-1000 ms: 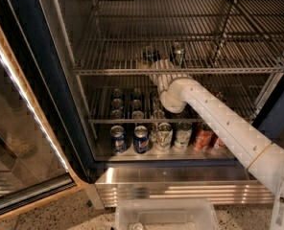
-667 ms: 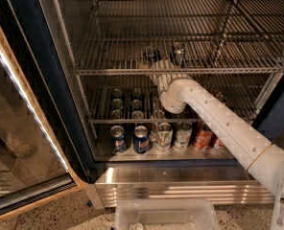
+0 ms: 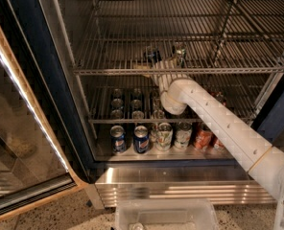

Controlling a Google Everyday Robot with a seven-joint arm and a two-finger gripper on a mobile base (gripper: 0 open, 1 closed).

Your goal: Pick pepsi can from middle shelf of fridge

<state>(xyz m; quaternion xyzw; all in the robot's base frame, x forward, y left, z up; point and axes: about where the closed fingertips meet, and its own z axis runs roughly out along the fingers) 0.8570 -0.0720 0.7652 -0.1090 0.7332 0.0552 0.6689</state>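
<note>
The gripper has opened wider since the earlier frame, but the white arm [image 3: 228, 128], the gripper and the cans hold the same positions.

1. Fridge [image 3: 41, 75]: large display cooler with a dark blue frame, chrome wire racks and a ribbed steel base panel. Its glass door [image 3: 17, 152] stands open at the left.
2. Middle shelf [image 3: 108, 72]: wide chrome wire-grid rack with a thicker front rail.
3. Pepsi can [image 3: 151, 54]: small dark blue drink can with a shiny silver top. It stands upright on the middle shelf, well back from the front rail. Its long axis is vertical and the top points up. The logo cannot be made out.
4. A pale silver-green can [image 3: 180, 52] stands upright to the right of the pepsi can, apart from it.
5. Gripper [image 3: 159, 67]: white two-finger unit, reaching in over the front rail, just in front of the pepsi can. It is wide open; whether it touches the can cannot be told.
6. The lower rack holds rows of upright cans: blue cans [image 3: 141, 139], pale cans [image 3: 164, 136] and orange-red cans [image 3: 203, 138].
7. A clear plastic bin [image 3: 166, 214] sits on the floor below the base panel.
</note>
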